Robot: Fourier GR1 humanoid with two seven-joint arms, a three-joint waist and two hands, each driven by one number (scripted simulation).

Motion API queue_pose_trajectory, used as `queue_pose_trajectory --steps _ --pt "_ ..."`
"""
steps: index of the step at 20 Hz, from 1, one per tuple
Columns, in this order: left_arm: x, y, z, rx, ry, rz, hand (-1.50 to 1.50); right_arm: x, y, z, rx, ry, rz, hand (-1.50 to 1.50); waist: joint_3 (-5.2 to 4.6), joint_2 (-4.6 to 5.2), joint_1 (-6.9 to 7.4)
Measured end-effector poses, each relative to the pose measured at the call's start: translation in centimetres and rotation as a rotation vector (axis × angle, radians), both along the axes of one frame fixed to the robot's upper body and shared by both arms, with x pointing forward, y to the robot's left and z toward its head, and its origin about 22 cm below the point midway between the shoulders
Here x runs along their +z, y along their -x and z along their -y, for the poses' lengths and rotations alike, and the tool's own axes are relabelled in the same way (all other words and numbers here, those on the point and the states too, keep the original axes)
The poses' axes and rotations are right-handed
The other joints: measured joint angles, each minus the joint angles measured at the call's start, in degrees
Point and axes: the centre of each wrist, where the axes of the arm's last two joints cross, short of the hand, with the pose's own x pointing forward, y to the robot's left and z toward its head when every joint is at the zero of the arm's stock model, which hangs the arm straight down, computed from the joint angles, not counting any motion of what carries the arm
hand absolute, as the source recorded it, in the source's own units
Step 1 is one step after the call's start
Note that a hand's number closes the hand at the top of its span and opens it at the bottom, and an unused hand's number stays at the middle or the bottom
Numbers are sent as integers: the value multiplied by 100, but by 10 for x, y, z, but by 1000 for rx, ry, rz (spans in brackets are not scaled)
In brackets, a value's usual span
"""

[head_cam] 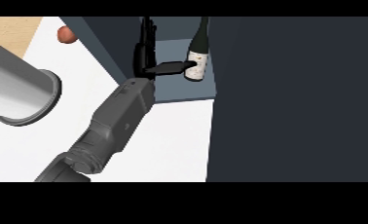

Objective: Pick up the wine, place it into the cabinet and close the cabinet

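One robot hand (147, 55), the left, is hovering spread beside the wine (197, 60) standing upright inside the cabinet (179, 92), thumb touching its label; it should be backing straight out before swinging the door (287, 96) shut.

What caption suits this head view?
Left hand beside the wine bottle standing upright inside the open cabinet.

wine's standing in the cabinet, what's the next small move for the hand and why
Probably draw the left hand back out of the cabinet. The wine stands upright on the shelf, and the hand's fingers look straight, with only the thumb at the label. The door is open and likely cannot close while the forearm reaches inside.
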Motion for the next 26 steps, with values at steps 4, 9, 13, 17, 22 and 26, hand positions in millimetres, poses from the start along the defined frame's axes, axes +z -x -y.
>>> queue_pose_trajectory --steps 4,9,13,17,22,26 --pt "-8 8 0 -5 23 -19 -150 0 -1 -1 0 5 -5 -150 0 -29 52" --pt "-22 30 9 -4 38 -29 -150 0 -1 4 -22 7 0 -150 2 -56 139" --pt "-31 55 23 -26 38 -37 -150 1 1 3 -33 -3 -9 -150 3 -67 254" --pt "-26 82 46 -46 27 -36 -150 1 3 4 -54 5 -15 -150 6 -80 353" --pt "-20 118 63 -70 39 -20 -150 1 6 10 -86 22 -18 -150 6 -85 419" --pt "-11 147 66 -89 64 -5 -150 0 6 9 -89 11 -16 -150 7 -86 462"
